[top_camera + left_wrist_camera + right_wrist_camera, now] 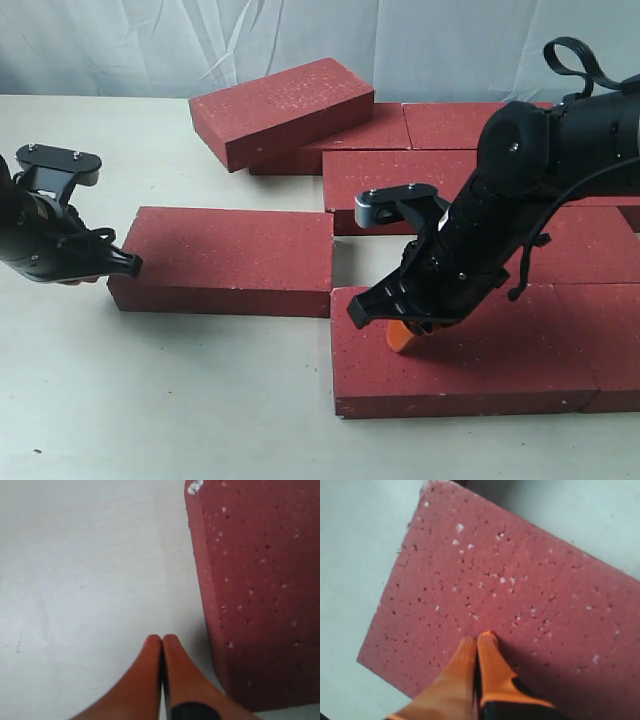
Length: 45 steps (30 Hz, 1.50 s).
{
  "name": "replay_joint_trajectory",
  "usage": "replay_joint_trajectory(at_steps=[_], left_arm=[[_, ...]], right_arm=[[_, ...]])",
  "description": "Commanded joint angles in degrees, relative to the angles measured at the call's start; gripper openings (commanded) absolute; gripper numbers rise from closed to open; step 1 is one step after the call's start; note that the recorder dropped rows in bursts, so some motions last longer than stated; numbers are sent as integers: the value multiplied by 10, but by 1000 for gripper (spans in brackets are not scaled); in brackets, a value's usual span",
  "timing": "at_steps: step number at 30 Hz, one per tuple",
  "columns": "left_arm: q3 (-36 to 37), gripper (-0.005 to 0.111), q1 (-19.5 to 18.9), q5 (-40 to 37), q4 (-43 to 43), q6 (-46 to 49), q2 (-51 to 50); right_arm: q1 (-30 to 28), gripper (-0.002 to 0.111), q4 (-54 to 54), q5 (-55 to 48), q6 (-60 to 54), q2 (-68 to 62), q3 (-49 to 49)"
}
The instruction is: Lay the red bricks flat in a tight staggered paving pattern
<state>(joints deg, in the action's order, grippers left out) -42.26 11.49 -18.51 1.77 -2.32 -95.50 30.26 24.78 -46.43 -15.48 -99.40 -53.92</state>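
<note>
Several dark red speckled bricks lie flat on the pale table. One brick (225,258) lies apart at centre left, its short end (260,590) just beside my left gripper (162,639), which is shut and empty over bare table. My right gripper (479,639) is shut, its orange tips pressed on the top of the front brick (460,350), near that brick's left end (485,595). Another brick (283,108) lies tilted at the back, propped on its neighbour (340,140). More bricks (400,175) sit packed behind and right of the right arm.
A white cloth backdrop (200,40) hangs behind the table. A narrow gap (350,262) of table shows between the centre-left brick and the packed group. Bare tabletop (150,400) stretches across the front left.
</note>
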Motion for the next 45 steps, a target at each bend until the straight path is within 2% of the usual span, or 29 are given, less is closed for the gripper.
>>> replay_joint_trajectory(at_steps=[1,10,19,28,33,39,42,45], left_arm=[[1,0,-3,8,-7,-1,-1],[1,0,8,-1,-37,-1,-2],[1,0,68,-19,-51,-1,-2],[1,0,68,-33,-60,-1,-2],[1,0,66,-38,-5,-4,-2],[1,0,28,-35,-10,-6,-2],[0,0,27,-18,-8,-6,-2],[-9,0,27,-12,-7,-6,-2]], right_arm=[[1,-1,-16,-29,-5,-2,0],[1,-1,-17,-29,-5,-2,0],[1,-1,-20,-29,-5,-2,0],[1,-1,-21,-28,-5,-2,0],[1,-1,-21,-27,-5,-2,-2],[1,-1,-9,-4,-4,24,-32],[20,-1,44,23,-33,28,-53],[53,-1,47,46,-33,-1,-81]])
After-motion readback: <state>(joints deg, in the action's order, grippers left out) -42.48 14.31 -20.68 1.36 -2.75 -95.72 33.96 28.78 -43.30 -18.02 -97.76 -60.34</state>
